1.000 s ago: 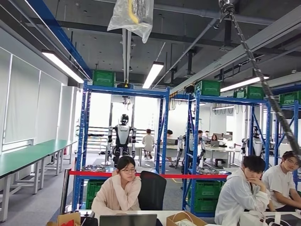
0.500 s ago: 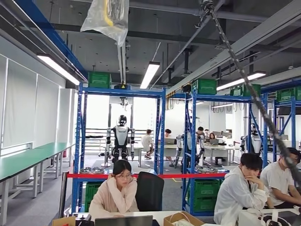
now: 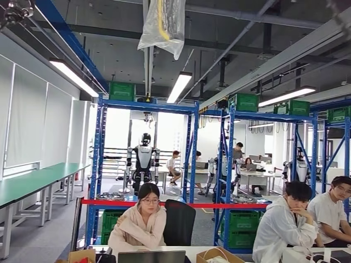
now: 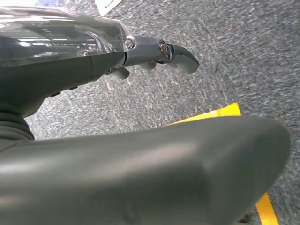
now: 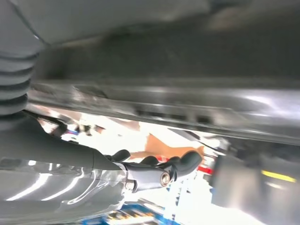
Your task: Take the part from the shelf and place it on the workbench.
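blue shelf frames (image 3: 191, 159), green crates (image 3: 242, 102), red tape (image 3: 124, 202), grey speckled carpet (image 4: 219, 61)

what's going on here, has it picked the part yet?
Not yet. The head view looks across the hall at blue shelving racks and people seated at a desk. The left hand hangs over grey carpet, fingers extended, holding nothing. The right hand also seems empty, though that picture is blurred.

Three people sit at a desk up front — one in a cream hoodie (image 3: 142, 223) before a black chair (image 3: 179, 222), two in white (image 3: 286, 227) at the right. Behind stand blue racks (image 3: 99, 164) bearing green crates (image 3: 121, 91) (more below), and another humanoid (image 3: 143, 161). A plastic-wrapped bundle (image 3: 162, 24) hangs overhead.
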`<move>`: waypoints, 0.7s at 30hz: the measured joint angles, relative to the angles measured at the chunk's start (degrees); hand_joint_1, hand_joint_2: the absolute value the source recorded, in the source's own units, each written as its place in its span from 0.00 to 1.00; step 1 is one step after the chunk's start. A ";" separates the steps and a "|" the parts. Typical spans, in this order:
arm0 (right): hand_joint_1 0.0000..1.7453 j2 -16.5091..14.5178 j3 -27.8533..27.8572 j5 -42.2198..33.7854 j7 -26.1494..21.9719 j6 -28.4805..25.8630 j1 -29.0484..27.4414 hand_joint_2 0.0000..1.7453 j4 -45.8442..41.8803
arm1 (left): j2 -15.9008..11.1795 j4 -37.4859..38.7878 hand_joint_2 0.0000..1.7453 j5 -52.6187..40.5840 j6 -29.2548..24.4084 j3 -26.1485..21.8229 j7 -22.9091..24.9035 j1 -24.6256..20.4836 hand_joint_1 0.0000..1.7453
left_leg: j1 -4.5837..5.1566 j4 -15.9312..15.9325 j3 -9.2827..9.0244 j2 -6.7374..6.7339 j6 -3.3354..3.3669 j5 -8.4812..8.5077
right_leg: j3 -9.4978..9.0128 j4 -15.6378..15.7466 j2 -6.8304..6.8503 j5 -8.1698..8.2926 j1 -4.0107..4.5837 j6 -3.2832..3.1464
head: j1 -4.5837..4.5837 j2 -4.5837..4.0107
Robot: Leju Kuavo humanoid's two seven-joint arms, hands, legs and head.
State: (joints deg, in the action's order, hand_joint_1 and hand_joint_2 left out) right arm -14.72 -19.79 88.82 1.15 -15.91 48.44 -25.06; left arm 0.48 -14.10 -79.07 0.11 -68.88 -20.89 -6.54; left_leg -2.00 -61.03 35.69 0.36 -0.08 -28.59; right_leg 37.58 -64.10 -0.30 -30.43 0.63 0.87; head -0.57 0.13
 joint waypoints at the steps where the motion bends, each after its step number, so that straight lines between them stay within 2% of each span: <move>1: 0.00 -0.05 0.04 -0.21 -1.21 -0.29 -0.03 0.00 -0.49 | -0.03 0.00 0.00 0.14 0.00 0.01 -0.01 -0.04 0.00 | 0.01 0.00 -0.03 -0.02 0.17 -0.03 | 1.61 -3.58 0.04 -1.77 -0.11 0.28 | 0.00 0.00; 2: 0.00 -0.09 0.05 -0.39 -2.16 -0.54 -0.08 0.00 -0.90 | -0.05 0.00 0.00 0.27 0.00 0.01 -0.02 -0.05 0.00 | 0.05 -0.01 -0.05 -0.04 0.28 -0.07 | 3.54 -7.64 0.05 -3.43 -0.22 0.46 | 0.00 0.00; 3: 0.00 -0.14 0.07 -0.48 -2.68 -0.64 -0.19 0.00 -1.18 | -0.06 0.00 0.00 0.36 0.00 0.01 -0.03 -0.05 0.00 | 0.11 -0.01 -0.09 -0.04 0.32 -0.10 | 5.20 -10.91 0.05 -4.42 -0.28 0.52 | 0.00 0.00; 4: 0.00 -0.16 0.08 -0.52 -2.93 -0.66 -0.35 0.00 -1.38 | -0.07 0.00 0.00 0.43 0.00 0.01 -0.03 -0.05 0.00 | 0.17 -0.01 -0.16 -0.02 0.38 -0.15 | 6.05 -12.37 0.04 -4.36 -0.27 0.43 | 0.00 0.00; 5: 0.00 -0.18 0.10 -0.54 -3.06 -0.68 -0.48 0.00 -1.61 | -0.08 0.00 0.00 0.44 0.00 0.01 -0.03 -0.04 0.00 | 0.22 -0.01 -0.26 0.04 0.44 -0.21 | 5.84 -11.50 0.03 -3.17 -0.21 0.20 | 0.00 0.00; 7: 0.00 -0.26 0.13 -0.55 -3.15 -0.70 -0.47 0.00 -2.21 | -0.07 0.00 0.00 0.45 0.00 0.03 -0.03 -0.07 0.00 | 0.26 0.07 -0.53 0.17 0.54 -0.36 | 2.71 -3.96 -0.03 1.20 0.23 -0.65 | 0.00 0.00; 8: 0.00 -0.31 0.14 -0.56 -3.18 -0.72 -0.35 0.00 -2.48 | -0.03 0.00 0.00 0.45 0.01 0.05 -0.04 -0.10 0.00 | 0.28 0.18 -0.62 0.23 0.52 -0.41 | 0.97 -0.12 -0.05 2.89 0.53 -1.07 | 0.00 0.00; 9: 0.00 -0.36 0.16 -0.58 -3.30 -0.74 -0.23 0.00 -2.68 | -0.01 0.00 0.00 0.45 0.01 0.07 -0.05 -0.10 0.00 | 0.23 0.32 -0.67 0.25 0.43 -0.40 | -0.24 2.60 -0.08 3.91 0.83 -1.39 | 0.01 0.02; 11: 0.00 -0.40 0.18 -0.90 -4.32 -0.81 -0.27 0.00 -3.03 | 0.04 0.00 0.00 0.47 0.04 0.10 -0.07 0.02 0.00 | 0.09 0.71 -0.72 0.26 0.09 -0.29 | -0.92 4.03 -0.09 4.11 1.19 -1.68 | 0.01 0.03; 13: 0.00 -0.49 0.17 -1.65 -6.66 -0.86 -0.55 0.00 -3.92 | 0.04 0.00 0.00 0.54 0.06 0.10 -0.10 0.12 0.00 | 0.08 0.99 -0.75 0.20 -0.35 -0.52 | -1.54 5.50 0.02 4.35 1.05 -2.03 | 0.01 0.03; 14: 0.00 -0.60 0.12 -2.27 -8.09 -0.80 -0.65 0.00 -4.58 | 0.04 0.01 0.00 0.61 0.08 0.10 -0.14 0.12 0.00 | 0.16 0.38 -0.48 0.15 -0.46 -1.19 | -1.95 6.39 0.09 4.52 0.88 -2.24 | 0.01 0.02; 15: 0.00 -0.69 -0.01 -3.06 -9.54 -0.55 -0.80 0.00 -5.38 | 0.02 0.01 0.00 0.74 0.08 0.10 -0.20 0.10 0.00 | 0.27 -1.28 0.26 0.11 -0.49 -2.34 | -2.36 7.23 0.17 4.67 0.69 -2.43 | 0.02 0.01; 17: 0.00 -0.68 -0.57 -5.56 -12.56 0.70 -1.48 0.00 -7.21 | -0.12 0.01 0.00 1.01 0.08 0.10 -0.32 0.17 0.00 | 0.37 -7.55 3.16 0.06 -0.52 -5.41 | -2.59 7.59 0.21 4.72 0.60 -2.58 | 0.02 0.00; 18: 0.00 -0.50 -1.04 -7.40 -14.22 1.74 -2.14 0.00 -8.42 | -0.22 0.00 0.00 1.18 0.08 0.10 -0.39 0.29 0.00 | 0.36 -10.68 4.72 0.06 -0.67 -6.41 | -2.62 7.55 0.21 4.68 0.58 -2.60 | 0.02 0.00; 19: 0.00 -0.19 -1.65 -9.53 -15.88 2.84 -2.94 0.00 -9.97 | -0.31 0.00 0.00 1.33 0.08 0.09 -0.46 0.44 0.00 | 0.30 -12.48 5.71 0.05 -0.88 -6.59 | -2.64 7.48 0.20 4.60 0.54 -2.57 | 0.02 0.00; 20: 0.00 0.24 -2.37 -11.90 -17.48 4.06 -3.70 0.00 -11.79 | -0.38 0.00 0.00 1.46 0.09 0.09 -0.55 0.59 0.00 | 0.20 -12.31 5.78 0.03 -1.14 -5.72 | -2.63 7.31 0.17 4.48 0.45 -2.46 | 0.02 0.00; 21: 0.00 0.72 -3.13 -14.29 -18.87 5.31 -4.28 0.00 -13.64 | -0.44 0.00 0.00 1.58 0.11 0.09 -0.65 0.68 0.00 | 0.04 -10.12 4.86 0.00 -1.45 -3.96 | -2.59 6.96 0.12 4.26 0.30 -2.27 | 0.02 0.00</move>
State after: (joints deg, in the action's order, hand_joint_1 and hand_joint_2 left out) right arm -14.00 -22.92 74.52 -17.72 -10.59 44.16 -38.71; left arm 0.04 -14.10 -77.49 0.22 -68.79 -21.54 -5.86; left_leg -1.96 -71.15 40.54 0.36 -1.53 -32.55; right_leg 34.99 -57.14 -0.18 -26.17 0.92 -1.41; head -0.55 0.13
